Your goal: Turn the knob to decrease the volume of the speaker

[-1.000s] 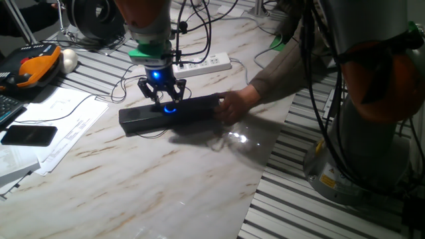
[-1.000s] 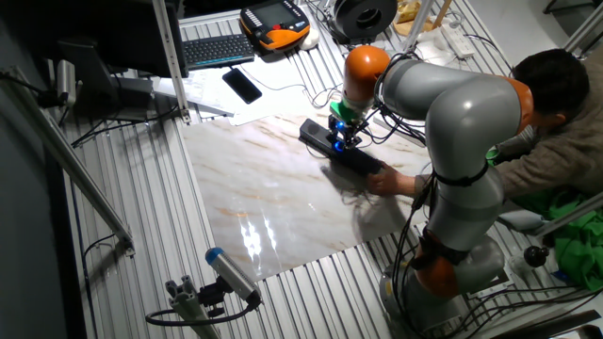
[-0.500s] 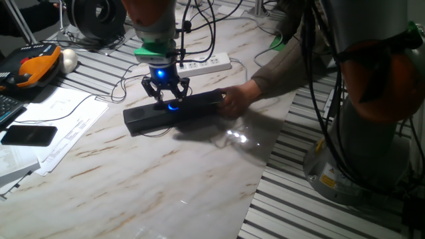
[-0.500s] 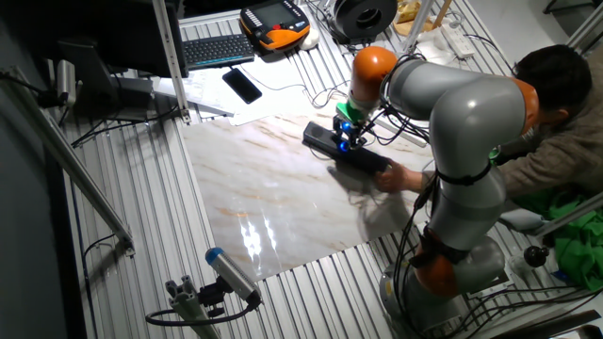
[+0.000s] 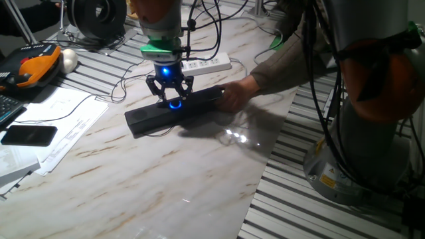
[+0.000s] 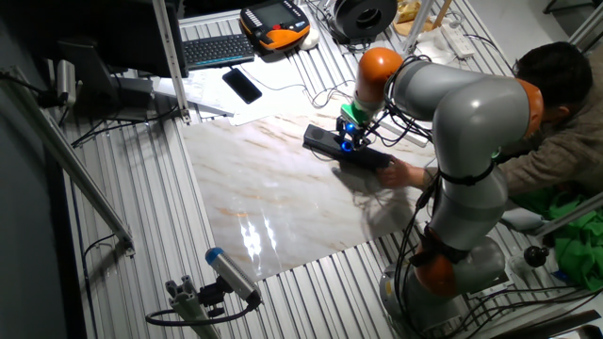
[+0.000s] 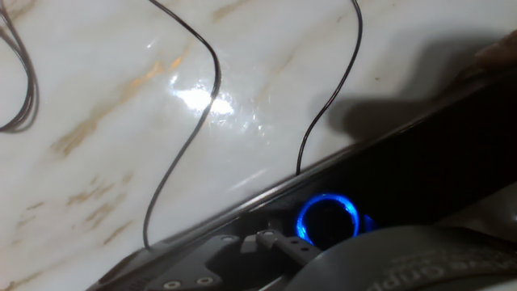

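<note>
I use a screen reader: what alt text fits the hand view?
Close-up from the robot's hand: a blue glowing ring around a black knob on a long black speaker lying on a marble table. Thin black cables trail across the marble, and a fingertip shows at the right edge.

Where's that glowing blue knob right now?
In one fixed view the knob sits mid-top of the speaker, directly under the gripper, with a person's hand holding the bar's right end.

End effector (image 5: 170, 95) over speaker (image 5: 149, 117) knob (image 5: 175, 104)
</note>
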Controlling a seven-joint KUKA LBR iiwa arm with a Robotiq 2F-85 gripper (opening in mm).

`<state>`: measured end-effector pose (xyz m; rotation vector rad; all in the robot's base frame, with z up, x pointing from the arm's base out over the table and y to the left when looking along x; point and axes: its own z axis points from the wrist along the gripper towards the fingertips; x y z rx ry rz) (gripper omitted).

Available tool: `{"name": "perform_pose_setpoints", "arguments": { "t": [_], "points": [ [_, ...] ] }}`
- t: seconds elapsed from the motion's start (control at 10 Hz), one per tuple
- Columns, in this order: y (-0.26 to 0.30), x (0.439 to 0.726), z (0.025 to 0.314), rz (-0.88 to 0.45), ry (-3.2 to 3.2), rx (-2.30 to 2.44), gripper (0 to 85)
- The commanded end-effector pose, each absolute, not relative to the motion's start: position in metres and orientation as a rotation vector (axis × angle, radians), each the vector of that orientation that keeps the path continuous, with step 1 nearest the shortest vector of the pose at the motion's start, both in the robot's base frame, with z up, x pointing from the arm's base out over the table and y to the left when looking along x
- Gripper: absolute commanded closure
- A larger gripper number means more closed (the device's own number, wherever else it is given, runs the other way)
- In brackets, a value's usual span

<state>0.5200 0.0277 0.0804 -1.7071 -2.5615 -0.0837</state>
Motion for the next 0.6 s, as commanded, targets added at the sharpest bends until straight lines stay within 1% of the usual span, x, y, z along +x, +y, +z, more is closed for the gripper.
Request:
{"name": "perform_pose_setpoints", "arguments": {
  "t": [0.0,0.5],
  "points": [
    [0.0254,0.5203,0.0809,-0.088,-2.566,-1.698,34.0],
    [0.0213,0.5159,0.0788,-0.113,-2.589,-1.674,34.0]
  ]
}}
